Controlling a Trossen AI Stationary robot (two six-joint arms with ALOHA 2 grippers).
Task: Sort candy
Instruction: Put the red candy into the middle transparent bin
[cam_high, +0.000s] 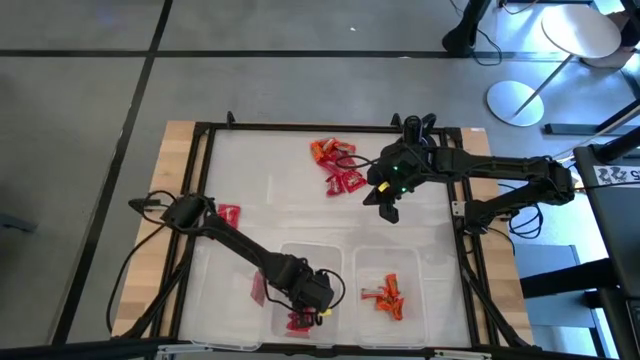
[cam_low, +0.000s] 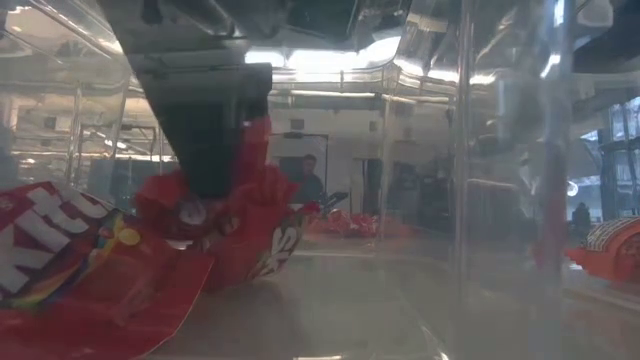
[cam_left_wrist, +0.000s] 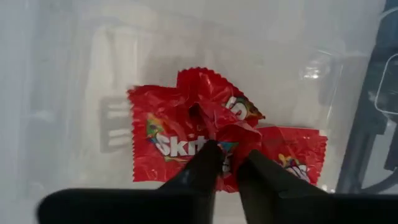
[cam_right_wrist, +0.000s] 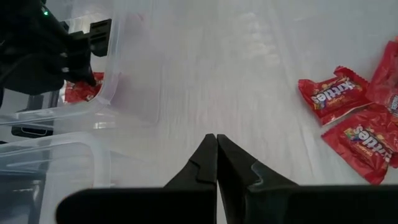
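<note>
The pale table (cam_high: 250, 190) inside its black frame is carrying three clear plastic bins at the near edge. The middle bin (cam_high: 283, 255) is taking the left gripper (cam_left_wrist: 227, 163), whose fingers are pinching a crumpled red Skittles packet (cam_left_wrist: 221, 127) above two more lying flat. The right bin (cam_high: 360, 262) is holding small orange pieces (cam_high: 389, 297). The right gripper (cam_right_wrist: 216, 144) is hovering with fingers pressed together, empty, near a far pile of red packets (cam_high: 338, 165).
</note>
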